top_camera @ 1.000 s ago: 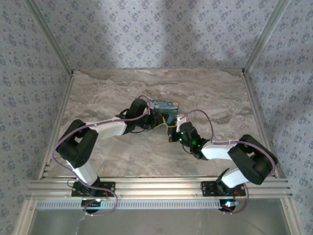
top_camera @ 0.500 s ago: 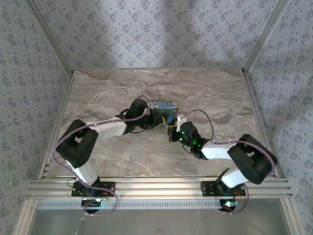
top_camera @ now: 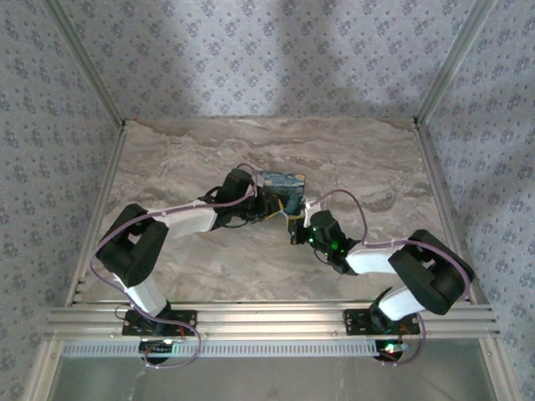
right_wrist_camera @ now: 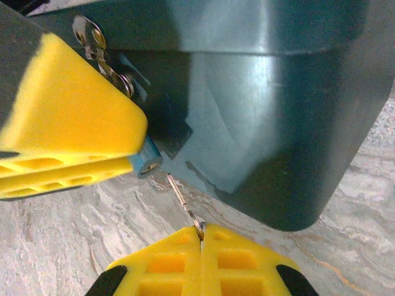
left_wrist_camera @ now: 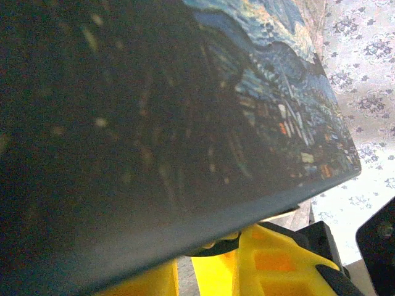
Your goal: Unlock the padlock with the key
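The tiny blue padlock (right_wrist_camera: 143,159) hangs on the near side of the dark box (right_wrist_camera: 265,105). Its keyhole end pokes out from under a yellow finger (right_wrist_camera: 68,129) of my left gripper (top_camera: 272,209), which is shut on it. Its thin metal shackle and hasp (right_wrist_camera: 102,52) show above that finger. My right gripper (right_wrist_camera: 201,233) is shut on the thin key (right_wrist_camera: 182,200). The key's blade points up-left, and its tip stops a small gap short of the keyhole. In the left wrist view my left gripper (left_wrist_camera: 197,271) sits under the starry-print box (left_wrist_camera: 185,111).
The box (top_camera: 280,182) stands mid-table on the marble top (top_camera: 192,259), with both arms meeting at its near side. Metal frame rails (top_camera: 267,317) run along the near edge, and patterned walls close in the sides.
My right gripper has shifted slightly toward the near side with the key. The left arm and the box stay put.
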Robot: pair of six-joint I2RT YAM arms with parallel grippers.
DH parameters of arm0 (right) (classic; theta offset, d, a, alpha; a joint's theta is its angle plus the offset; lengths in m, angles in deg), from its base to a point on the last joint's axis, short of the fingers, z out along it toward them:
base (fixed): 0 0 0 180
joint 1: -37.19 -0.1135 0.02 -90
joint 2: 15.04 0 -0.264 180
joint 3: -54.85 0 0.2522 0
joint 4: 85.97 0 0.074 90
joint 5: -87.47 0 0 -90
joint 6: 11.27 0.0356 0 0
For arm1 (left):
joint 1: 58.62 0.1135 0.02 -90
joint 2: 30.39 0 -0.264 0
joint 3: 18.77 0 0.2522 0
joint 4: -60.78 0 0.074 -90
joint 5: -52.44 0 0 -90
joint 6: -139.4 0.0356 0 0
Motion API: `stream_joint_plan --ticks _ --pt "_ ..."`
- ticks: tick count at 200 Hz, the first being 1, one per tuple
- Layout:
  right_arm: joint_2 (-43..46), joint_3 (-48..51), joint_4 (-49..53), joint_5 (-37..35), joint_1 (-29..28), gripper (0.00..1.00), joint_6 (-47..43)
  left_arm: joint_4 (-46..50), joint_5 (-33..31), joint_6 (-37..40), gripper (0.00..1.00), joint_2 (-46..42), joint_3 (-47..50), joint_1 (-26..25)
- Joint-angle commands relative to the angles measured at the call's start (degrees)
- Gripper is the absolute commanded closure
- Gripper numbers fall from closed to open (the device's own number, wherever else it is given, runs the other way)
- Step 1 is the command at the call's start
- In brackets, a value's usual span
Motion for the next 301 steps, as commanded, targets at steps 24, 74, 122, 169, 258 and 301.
stream_joint_plan --ticks 24,74,122,169,258,301 --pt "1.86 0.93 -1.93 0.11 0.38 1.00 -0.13 -1.47 1.96 -0.14 0.79 -0.46 0.11 -0.33" --pt "2.52 0.68 -2.67 0.73 0.37 1.00 -0.33 -1.20 2.00 0.11 0.79 -0.31 0.06 -0.32" --pt "2.16 0.07 -2.36 1.12 0.36 1.00 -0.64 -1.06 2.26 0.12 0.79 -0.07 -0.16 -0.28" --pt "1.35 -0.50 -2.49 2.32 0.29 1.00 -1.01 -1.18 2.26 0.21 0.79 0.02 0.05 -0.32" --pt "0.94 -1.14 -3.27 2.23 0.38 1.00 -0.74 -1.47 2.60 0.30 0.79 0.06 0.19 -0.38" --pt "-0.07 -1.33 -4.74 2.30 1.37 1.00 0.69 -1.55 2.79 0.39 0.79 -0.11 0.50 -0.36"
